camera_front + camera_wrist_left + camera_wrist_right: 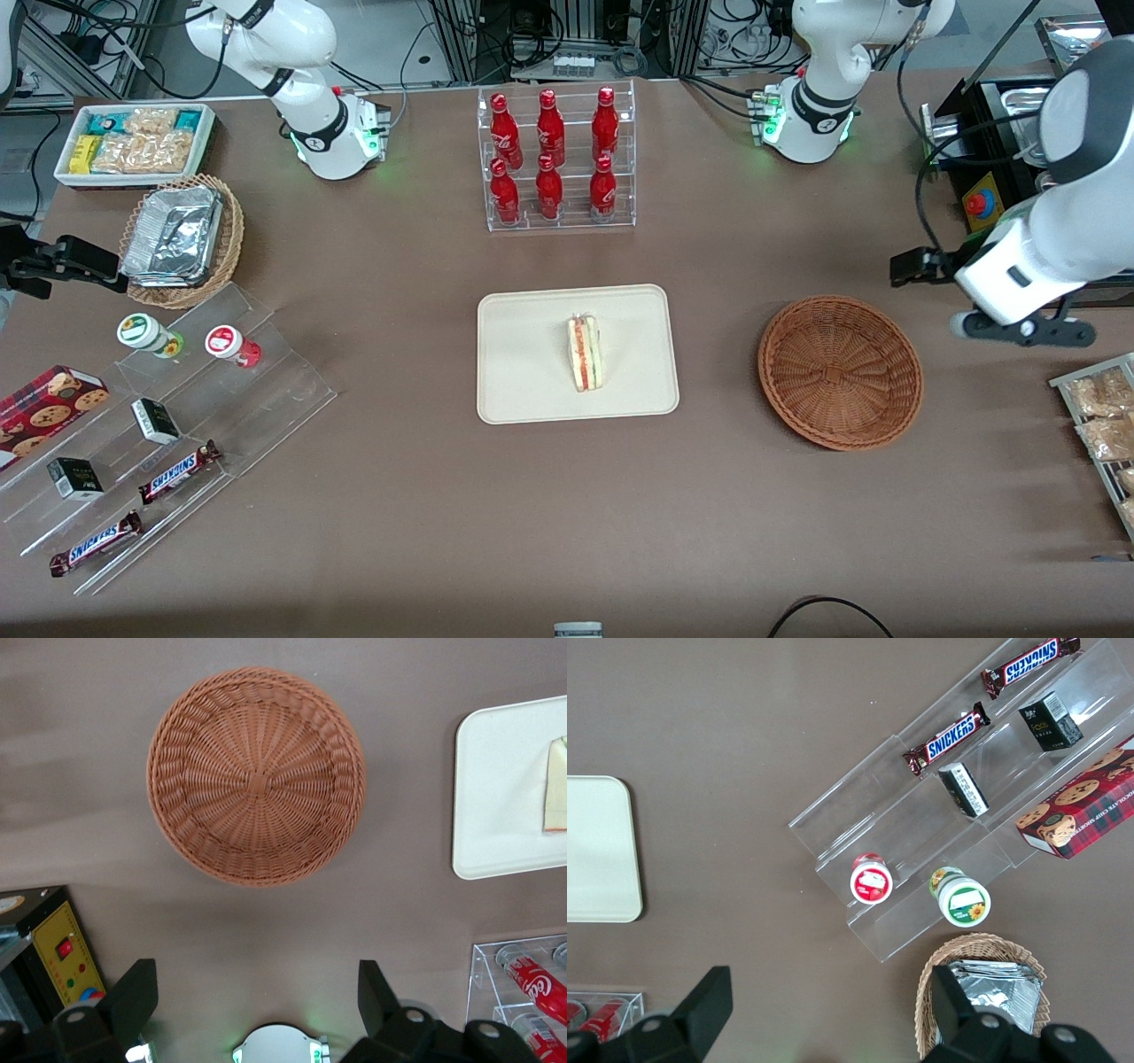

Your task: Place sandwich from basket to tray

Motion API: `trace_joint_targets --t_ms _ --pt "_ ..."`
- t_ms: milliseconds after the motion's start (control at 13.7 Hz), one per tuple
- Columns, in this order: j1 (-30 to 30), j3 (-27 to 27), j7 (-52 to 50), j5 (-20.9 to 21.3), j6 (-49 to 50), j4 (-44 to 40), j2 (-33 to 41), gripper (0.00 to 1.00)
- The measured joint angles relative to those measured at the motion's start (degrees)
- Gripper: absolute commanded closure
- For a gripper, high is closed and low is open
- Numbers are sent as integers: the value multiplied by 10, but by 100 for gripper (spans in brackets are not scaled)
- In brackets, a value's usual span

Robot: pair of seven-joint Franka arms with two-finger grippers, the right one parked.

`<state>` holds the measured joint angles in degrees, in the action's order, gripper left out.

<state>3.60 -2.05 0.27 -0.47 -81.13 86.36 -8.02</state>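
The sandwich (pixel 585 353), a pale bread wedge with red and green filling, lies on the cream tray (pixel 532 372) at the table's middle. Its edge (pixel 556 784) and the tray's corner (pixel 496 788) also show in the left wrist view. The reddish-brown woven basket (pixel 840 372) sits empty beside the tray, toward the working arm's end, and appears whole (pixel 257 775) from the wrist. My left gripper (pixel 917 266) hangs above the table, beside the basket and a little farther from the front camera. It stands open (pixel 257 1001) with nothing between its fingers.
A clear rack of red cola bottles (pixel 556 159) stands farther from the front camera than the tray. A black box with a red button (pixel 983 204) and a wire rack of snack packets (pixel 1103 416) flank the working arm. Snack displays (pixel 168 425) fill the parked arm's end.
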Motion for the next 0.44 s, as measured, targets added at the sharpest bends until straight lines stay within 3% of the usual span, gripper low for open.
trace_joint_targets --t_ms 438 --pt "-26 0 20 2 11 74 94 0"
